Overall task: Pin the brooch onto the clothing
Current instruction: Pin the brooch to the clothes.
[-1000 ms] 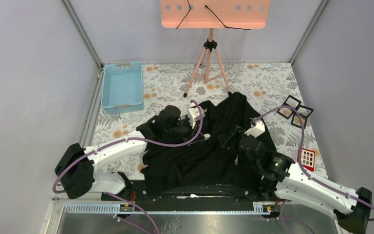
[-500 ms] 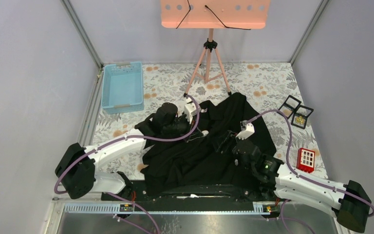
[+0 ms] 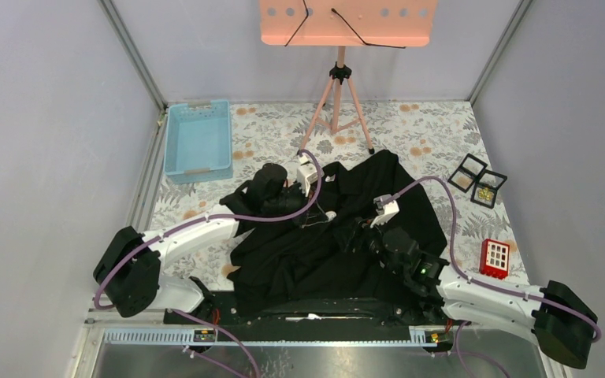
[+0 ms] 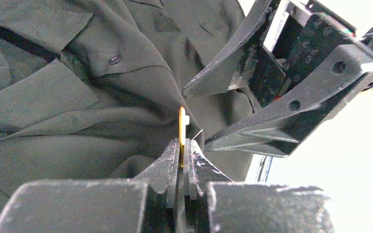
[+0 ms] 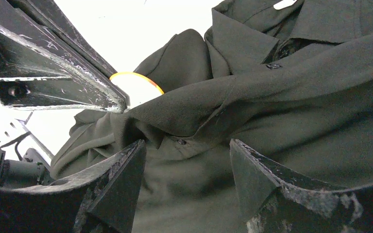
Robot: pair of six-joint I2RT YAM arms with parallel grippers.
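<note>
Floral tabletop (image 3: 410, 126): brooch (image 4: 181, 127) pinched in left end effector (image 4: 183, 148)

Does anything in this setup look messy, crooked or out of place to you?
Only the black shirt: it lies rumpled and bunched on the table rather than spread flat. The left gripper pinches a gold brooch edge-on beside a raised fold, which looks deliberate. Nothing seems spilled or broken.
</note>
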